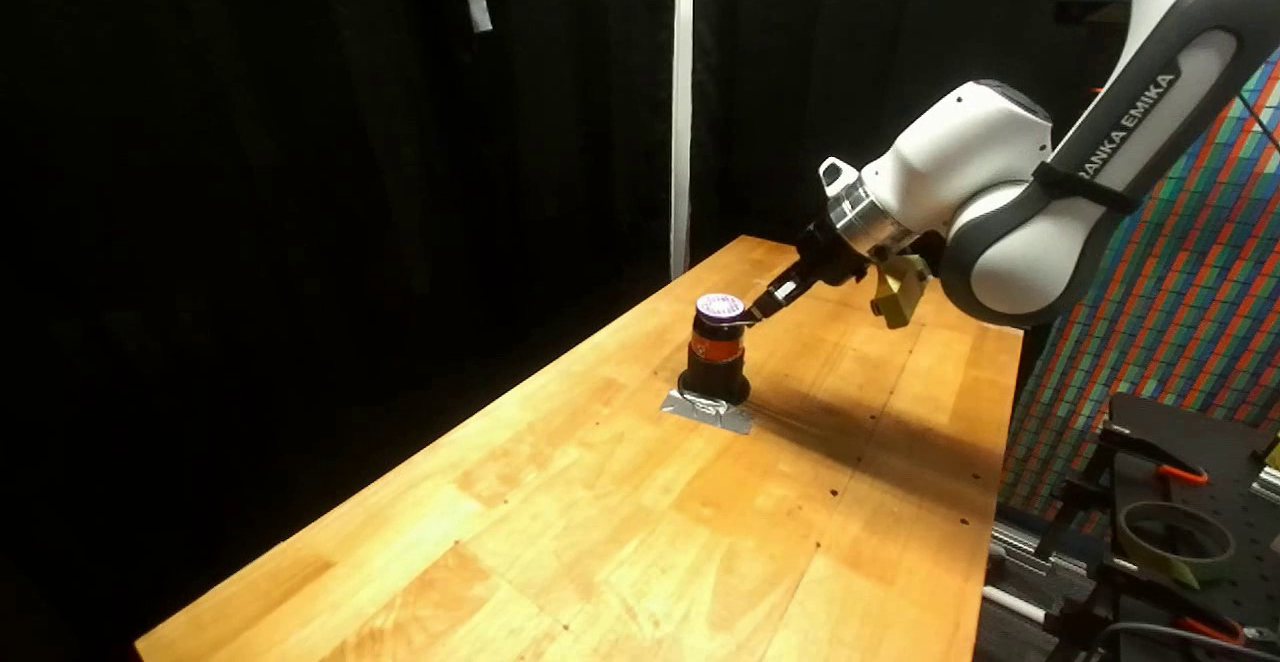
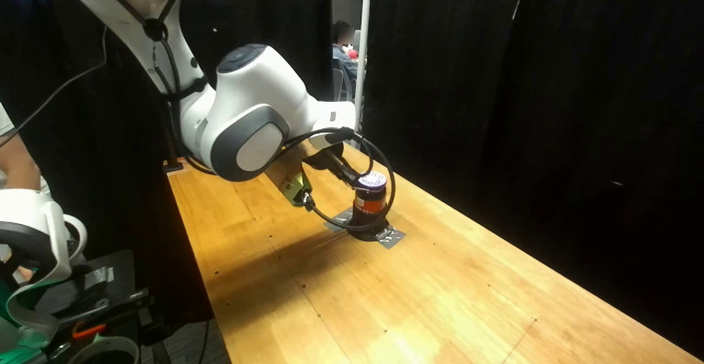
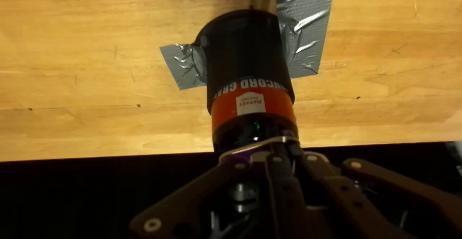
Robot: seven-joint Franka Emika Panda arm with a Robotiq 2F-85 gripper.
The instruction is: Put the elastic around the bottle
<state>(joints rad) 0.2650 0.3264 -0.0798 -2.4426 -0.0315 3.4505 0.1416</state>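
Note:
The bottle is a squat dark jar with a white-and-purple lid and an orange-red band, upright in both exterior views (image 1: 717, 346) (image 2: 370, 204) but upside down in the wrist view (image 3: 254, 130). The elastic (image 3: 254, 146) is a thin pale band. In the wrist view it runs across the jar's near side just below the lid, from the left edge to my fingertips. Its far side is hidden. My gripper (image 3: 288, 146) reaches the lid's edge in both exterior views (image 1: 752, 316) (image 2: 357, 182). Its fingertips are close together, shut on the elastic, and touch or almost touch the jar.
The jar's lower part sits in a black round holder (image 3: 245, 51). Grey tape (image 3: 306, 29) fixes the holder to the wooden table (image 1: 600, 522). A cable (image 2: 391, 188) hangs in a loop from the wrist in front of the jar. The table's far edge lies close behind the jar.

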